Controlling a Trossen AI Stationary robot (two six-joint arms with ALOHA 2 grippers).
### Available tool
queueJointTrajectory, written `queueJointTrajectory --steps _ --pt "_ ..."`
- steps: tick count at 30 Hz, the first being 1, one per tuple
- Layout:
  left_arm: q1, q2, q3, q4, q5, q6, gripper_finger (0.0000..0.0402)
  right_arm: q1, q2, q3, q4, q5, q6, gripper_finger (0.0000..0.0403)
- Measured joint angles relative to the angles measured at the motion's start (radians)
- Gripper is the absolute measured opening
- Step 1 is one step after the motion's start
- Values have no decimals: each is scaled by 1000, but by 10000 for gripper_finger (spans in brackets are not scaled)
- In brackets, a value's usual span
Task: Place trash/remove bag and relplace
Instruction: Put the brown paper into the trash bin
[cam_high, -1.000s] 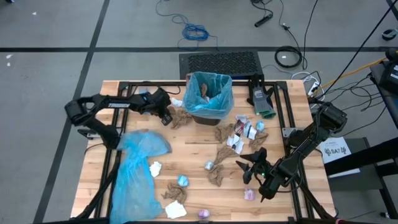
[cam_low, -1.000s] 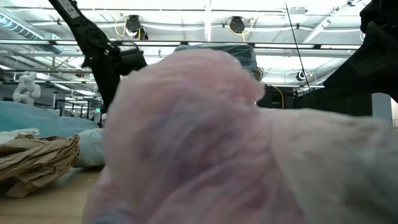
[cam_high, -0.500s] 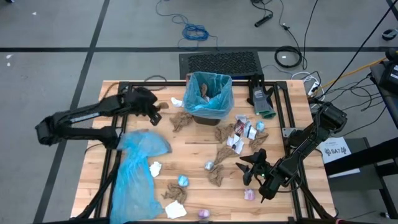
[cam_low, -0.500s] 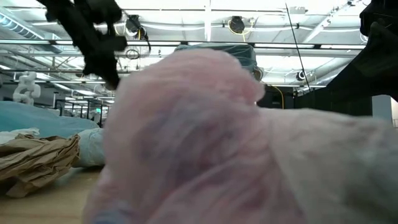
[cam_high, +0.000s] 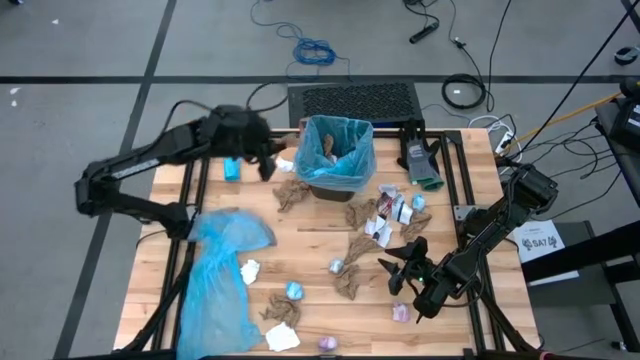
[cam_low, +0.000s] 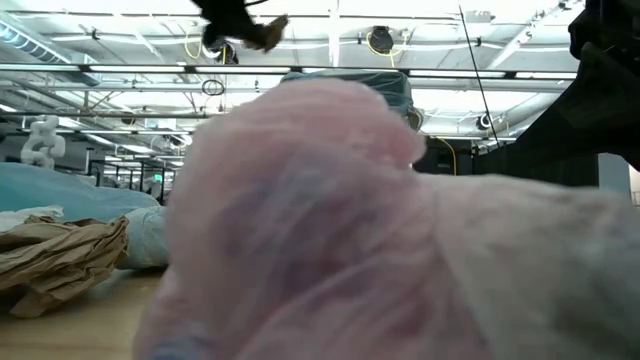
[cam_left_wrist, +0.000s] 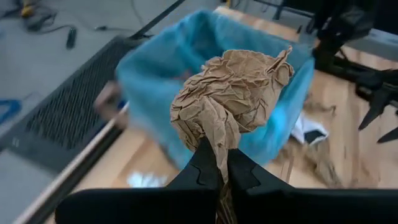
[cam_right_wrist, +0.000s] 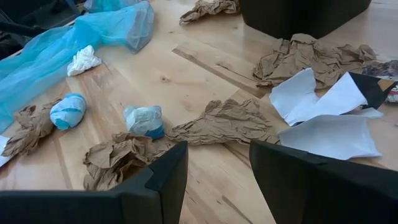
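Creased matt brown paper wad (cam_left_wrist: 230, 93), thin glossy blue plastic bag (cam_high: 222, 270), pale grainy wooden table (cam_right_wrist: 186, 81).

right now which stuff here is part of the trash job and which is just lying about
Job: brown paper wad held in the left gripper; lined bin; spare blue bag; paper scraps on the table.
Lying about: floor cables; black mat; idle right gripper.
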Motion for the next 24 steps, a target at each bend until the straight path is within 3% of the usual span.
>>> queueJointTrajectory --steps 7,13,19,24 --pt "-7 248 238 1 78 56 9 1 0 0 4 -2 2 164" --pt "-9 402 350 -4 120 106 71 2 0 0 17 -7 1 164" --pt "-8 480 400 15 116 111 137 2 0 0 23 -7 0 164" --pt "-8 483 422 20 91 216 160 2 0 0 24 -7 -3 164"
